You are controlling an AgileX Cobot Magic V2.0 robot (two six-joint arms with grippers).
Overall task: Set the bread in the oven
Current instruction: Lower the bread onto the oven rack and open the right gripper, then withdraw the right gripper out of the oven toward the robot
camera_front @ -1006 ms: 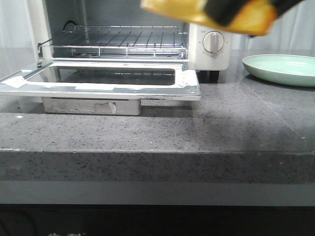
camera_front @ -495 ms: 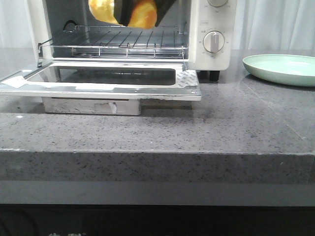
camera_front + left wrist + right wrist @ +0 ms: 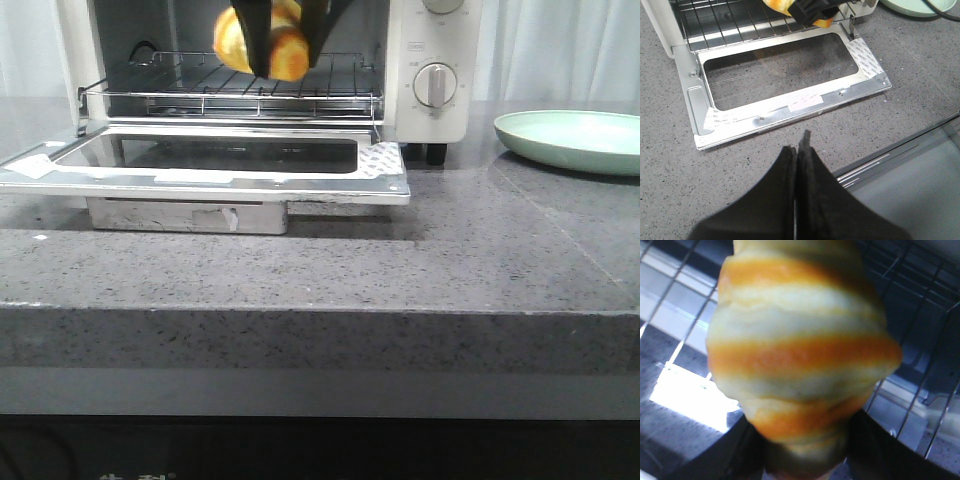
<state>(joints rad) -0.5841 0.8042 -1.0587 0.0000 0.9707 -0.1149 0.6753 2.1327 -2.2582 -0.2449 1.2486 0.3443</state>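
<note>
The white oven (image 3: 430, 115) stands at the back of the counter with its glass door (image 3: 215, 158) dropped open and flat. My right gripper (image 3: 283, 40) is shut on the bread (image 3: 285, 62), a golden-orange bun with pale stripes. It holds the bun just above the front of the wire rack (image 3: 180, 85), inside the oven mouth. In the right wrist view the bread (image 3: 800, 345) fills the frame over the rack (image 3: 920, 355). In the left wrist view my left gripper (image 3: 799, 150) is shut and empty, hovering over the counter in front of the open door (image 3: 790, 102); the bread (image 3: 780, 5) shows at the rack.
A pale green plate (image 3: 575, 140) sits on the counter right of the oven. The open door juts out toward the counter's front edge (image 3: 320, 312). The oven's dials (image 3: 433, 85) are on its right panel.
My right gripper has carried the bread from up high at the right, leftward and down into the oven mouth, now lower and close above the rack.
</note>
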